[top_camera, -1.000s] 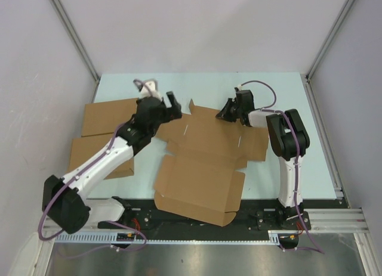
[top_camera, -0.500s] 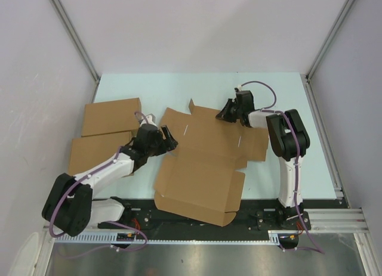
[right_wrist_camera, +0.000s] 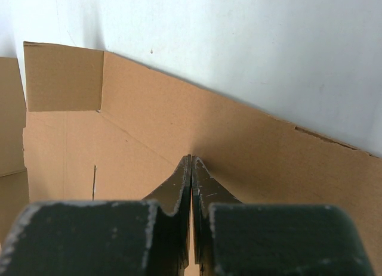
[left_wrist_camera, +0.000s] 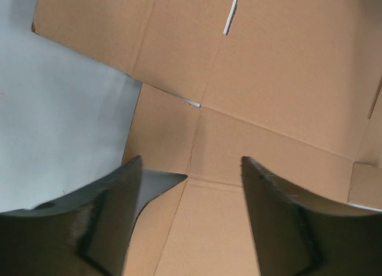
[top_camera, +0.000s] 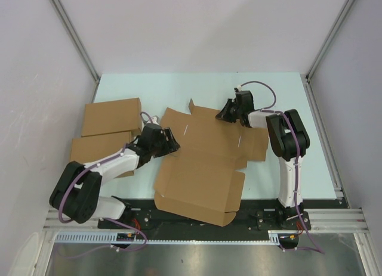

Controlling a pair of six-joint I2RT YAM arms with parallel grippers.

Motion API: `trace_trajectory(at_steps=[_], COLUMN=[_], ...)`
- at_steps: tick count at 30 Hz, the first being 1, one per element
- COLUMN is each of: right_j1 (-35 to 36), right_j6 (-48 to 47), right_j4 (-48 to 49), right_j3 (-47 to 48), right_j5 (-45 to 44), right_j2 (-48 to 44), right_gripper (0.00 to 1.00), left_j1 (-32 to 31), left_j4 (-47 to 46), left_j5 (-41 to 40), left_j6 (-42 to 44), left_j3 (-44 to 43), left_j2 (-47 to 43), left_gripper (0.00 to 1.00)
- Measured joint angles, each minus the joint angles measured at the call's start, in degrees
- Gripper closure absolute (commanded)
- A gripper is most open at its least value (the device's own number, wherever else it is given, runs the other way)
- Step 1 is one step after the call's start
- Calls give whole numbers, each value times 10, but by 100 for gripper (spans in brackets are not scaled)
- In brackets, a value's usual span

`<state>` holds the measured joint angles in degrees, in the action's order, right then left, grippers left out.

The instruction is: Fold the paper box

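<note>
The paper box (top_camera: 203, 174) is a flat brown die-cut sheet lying mid-table, its flaps spread out. My left gripper (top_camera: 171, 140) is low at the sheet's left edge, open. In the left wrist view its jaws (left_wrist_camera: 191, 160) straddle a creased flap of the sheet (left_wrist_camera: 286, 67) without touching it. My right gripper (top_camera: 225, 114) is at the sheet's far edge, shut. In the right wrist view its joined tips (right_wrist_camera: 191, 158) rest against the cardboard (right_wrist_camera: 149, 127) near a fold line, with nothing between them.
Two finished flat brown boxes (top_camera: 110, 116) (top_camera: 98, 151) lie at the left, under and beside my left arm. Pale blue table (top_camera: 280, 91) shows behind and to the right of the sheet. Grey walls and metal posts (top_camera: 74, 34) close in the sides.
My left arm has swung down and nearer, from above the sheet's back-left corner to its left edge, and its jaws have narrowed somewhat. The right arm and the sheet have not moved.
</note>
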<state>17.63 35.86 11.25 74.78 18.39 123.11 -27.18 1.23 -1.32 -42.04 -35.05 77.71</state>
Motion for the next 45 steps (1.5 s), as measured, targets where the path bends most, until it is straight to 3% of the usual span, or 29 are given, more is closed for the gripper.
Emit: trace_trajectory(at_steps=[4,9,18,25,32,39,45], right_j1=[0,0,0,1,1,2,3], right_j6=[-2,-4,-3,-4,-3,-3,-3], right_j4=[2,4,9,10,12,19,23], right_j3=[-1,-2,-4,-5,-6,-9,-11], right_j5=[0,0,1,1,1,0,1], right_j2=[0,0,0,0,0,0,0], right_gripper=[100,100,100,100,100,100,100], left_j1=[1,4,7,7,0,-82,-192], left_j4=[17,22,28,14,-15,12,83], left_j5=[-8,-28,-8,-1,21,-12,-114], left_j6=[0,0,0,0,12,69,153], left_j3=[0,0,-4,-4,-13,-63,-159], left_j2=[-43,-108,12,14,15,37,117], left_gripper=[15,22,35,71,89,95,99])
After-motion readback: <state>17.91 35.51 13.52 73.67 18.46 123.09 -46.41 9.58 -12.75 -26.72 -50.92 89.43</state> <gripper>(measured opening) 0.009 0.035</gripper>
